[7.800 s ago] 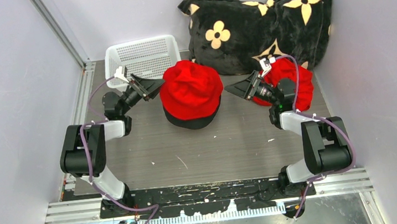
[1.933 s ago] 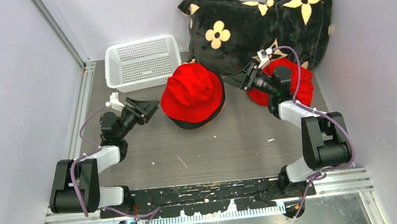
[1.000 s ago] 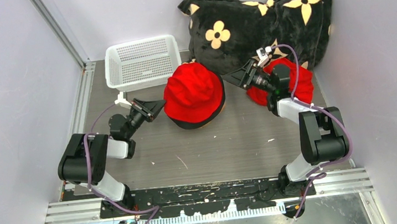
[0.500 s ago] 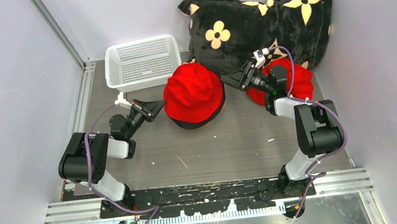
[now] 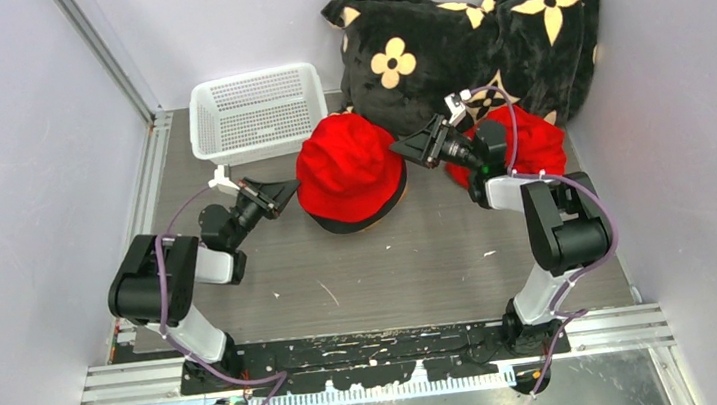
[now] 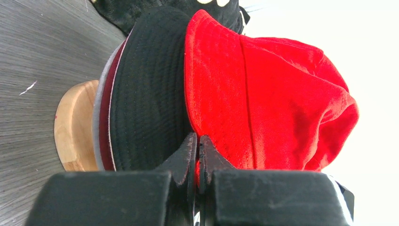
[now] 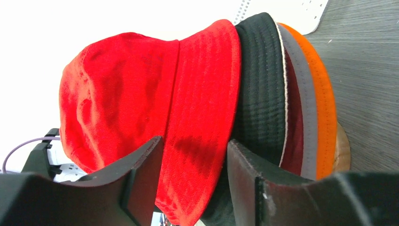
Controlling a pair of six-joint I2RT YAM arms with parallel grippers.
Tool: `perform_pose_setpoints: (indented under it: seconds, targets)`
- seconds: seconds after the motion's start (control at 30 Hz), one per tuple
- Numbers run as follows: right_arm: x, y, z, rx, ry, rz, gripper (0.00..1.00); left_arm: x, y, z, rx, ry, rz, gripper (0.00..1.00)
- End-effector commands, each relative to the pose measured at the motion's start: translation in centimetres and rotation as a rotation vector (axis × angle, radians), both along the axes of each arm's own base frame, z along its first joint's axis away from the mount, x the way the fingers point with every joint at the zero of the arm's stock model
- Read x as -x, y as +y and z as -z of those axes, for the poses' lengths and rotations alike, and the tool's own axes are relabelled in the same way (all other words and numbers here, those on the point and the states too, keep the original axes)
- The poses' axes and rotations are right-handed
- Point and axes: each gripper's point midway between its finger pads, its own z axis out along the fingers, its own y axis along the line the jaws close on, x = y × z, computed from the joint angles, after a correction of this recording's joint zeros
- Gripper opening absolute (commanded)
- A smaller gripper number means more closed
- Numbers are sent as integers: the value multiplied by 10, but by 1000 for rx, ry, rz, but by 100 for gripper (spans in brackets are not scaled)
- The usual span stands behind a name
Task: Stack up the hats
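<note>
Behind the wooden stand point(image 6: 75, 127) I see a plush black cushion point(image 5: 478, 39) and a white mesh basket point(image 5: 255, 113). On the stand sit soft, floppy hats point(image 5: 349, 168): red outermost, then black, dark red, grey and orange brims. To the stand's right, a spare red hat point(image 5: 534, 144) is half hidden by my right arm. The left gripper point(image 6: 197, 141) is pressed together at the brims on the stand's left. The right gripper point(image 7: 194, 141) gapes at the red brim.

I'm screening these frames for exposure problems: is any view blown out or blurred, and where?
Left wrist: the background right of the bright red hat is blown out to plain white, while the hat and the left gripper read clearly. Right wrist: the picture's top-left corner behind that hat is washed out likewise. Top external: evenly lit and sharp, soft shadows only.
</note>
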Motion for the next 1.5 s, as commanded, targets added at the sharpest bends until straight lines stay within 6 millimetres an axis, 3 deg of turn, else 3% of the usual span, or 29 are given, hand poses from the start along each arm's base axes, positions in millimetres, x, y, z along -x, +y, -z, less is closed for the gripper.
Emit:
perform_pose_setpoints:
  seconds: [0.0, 0.3, 0.4, 0.73, 1.0, 1.47]
  targets:
    - [-3, 5, -26, -24, -106, -17, 52, -5, -3, -18, -4, -90, 7, 0]
    - [-5, 3, -16, -34, -83, 6, 10, -7, -3, -12, -8, -77, 3, 0]
    - [-8, 2, -11, -41, -65, 25, 1, -8, -3, -10, -13, -74, -2, 0]
    - [-21, -3, 32, -66, 70, 84, 1, -11, 1, 11, -46, -40, -32, 0]
    - [-19, -5, 42, -76, 89, 82, 1, -14, 3, 25, -66, -16, -50, 0]
    - [-7, -14, 47, -70, 99, 85, 1, -24, 6, -3, -36, -78, -76, 0]
